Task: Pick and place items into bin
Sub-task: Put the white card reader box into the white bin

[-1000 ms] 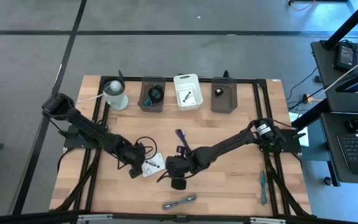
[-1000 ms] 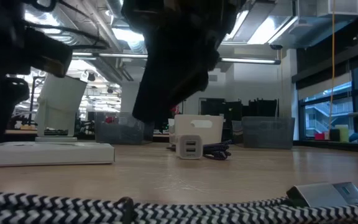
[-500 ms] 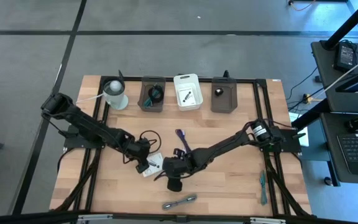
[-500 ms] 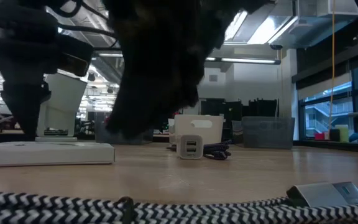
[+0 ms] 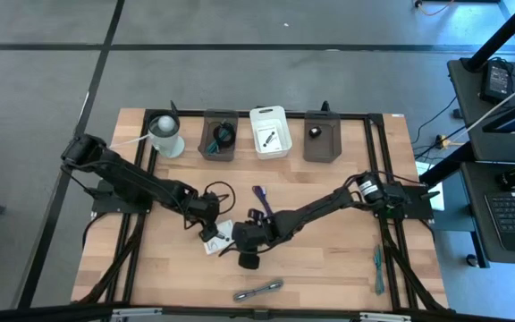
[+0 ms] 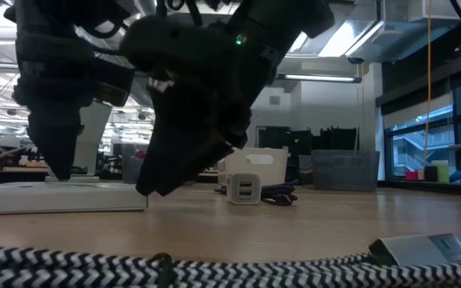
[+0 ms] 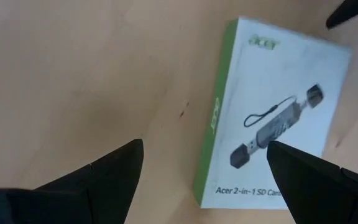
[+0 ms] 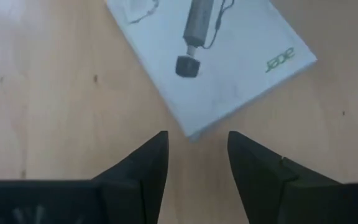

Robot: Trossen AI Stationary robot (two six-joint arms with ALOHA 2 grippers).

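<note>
A white Acer card box (image 5: 221, 238) lies flat on the wood table. It also shows in the left wrist view (image 7: 272, 118), the right wrist view (image 8: 210, 62) and the low view (image 6: 54, 197). My left gripper (image 5: 209, 229) hovers open over the box's green-edged left side (image 7: 204, 177). My right gripper (image 5: 243, 252) is open and tipped down just right of the box, with a box corner (image 8: 191, 133) ahead of its fingers. A purple strap (image 5: 259, 202), grey bundled cable and teal bundled cable lie loose on the table.
Along the far edge stand a pale cup with a ball (image 5: 165, 134), a grey bin (image 5: 206, 143) holding a coil, a white bin (image 5: 256, 116) and another grey bin (image 5: 333, 148). In the low view, a white charger cube (image 6: 242, 190) stands mid-table and a braided cable (image 6: 174, 268) lies along the near edge.
My left gripper has moved toward the table's right and a little toward the far edge, arriving over the white box. My right gripper has moved left toward the box and come lower. The box has stayed in place.
</note>
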